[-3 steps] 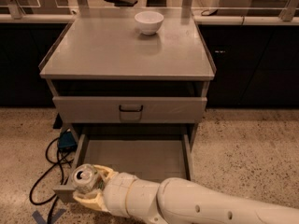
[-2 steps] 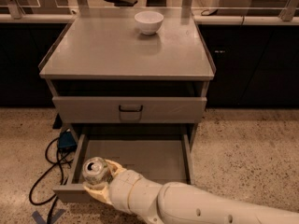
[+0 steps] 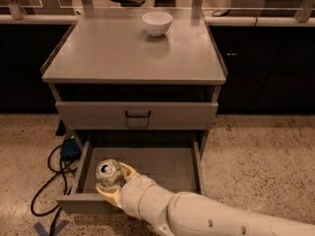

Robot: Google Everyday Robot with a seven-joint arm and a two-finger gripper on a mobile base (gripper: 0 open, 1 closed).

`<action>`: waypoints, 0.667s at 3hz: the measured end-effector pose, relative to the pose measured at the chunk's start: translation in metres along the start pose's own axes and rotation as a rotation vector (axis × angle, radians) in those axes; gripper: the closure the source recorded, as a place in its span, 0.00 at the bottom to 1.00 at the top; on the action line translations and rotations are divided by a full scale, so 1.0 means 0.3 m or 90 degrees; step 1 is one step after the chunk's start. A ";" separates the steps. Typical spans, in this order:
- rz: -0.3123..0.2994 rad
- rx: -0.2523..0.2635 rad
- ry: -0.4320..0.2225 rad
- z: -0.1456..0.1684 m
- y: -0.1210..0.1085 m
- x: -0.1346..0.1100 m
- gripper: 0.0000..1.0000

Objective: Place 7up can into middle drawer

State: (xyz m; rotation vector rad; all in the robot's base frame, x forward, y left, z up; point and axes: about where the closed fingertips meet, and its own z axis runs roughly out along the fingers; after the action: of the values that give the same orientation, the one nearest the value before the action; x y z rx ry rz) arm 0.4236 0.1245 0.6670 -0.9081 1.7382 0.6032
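Observation:
The 7up can [image 3: 109, 171], silvery with a shiny round top, is upright in my gripper [image 3: 113, 183]. The gripper's pale yellow fingers [image 3: 129, 171] are shut around the can's sides. The can hangs over the front left corner of the middle drawer [image 3: 162, 163]. This wide shallow grey tray is pulled open at the bottom of the cabinet. My white arm [image 3: 206, 218] comes in from the lower right and hides the middle of the drawer's front wall and its handle.
A white bowl [image 3: 157, 23] stands at the back of the grey cabinet top [image 3: 123, 53]. Above the open drawer is a closed drawer [image 3: 138, 115] with a flat front and dark handle. Black cables [image 3: 47, 181] and a blue box [image 3: 70, 148] lie on the floor left.
My gripper has moved right and away from the camera with the can, from outside the drawer's front left corner to over the drawer's front left part.

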 end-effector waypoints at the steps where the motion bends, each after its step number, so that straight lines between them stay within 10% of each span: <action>1: 0.025 0.069 0.002 0.024 -0.198 0.070 1.00; 2: 0.061 0.169 0.008 0.032 -0.472 0.157 1.00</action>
State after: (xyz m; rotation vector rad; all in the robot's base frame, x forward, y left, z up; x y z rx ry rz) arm 0.5353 0.0352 0.6233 -0.6475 1.8293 0.4152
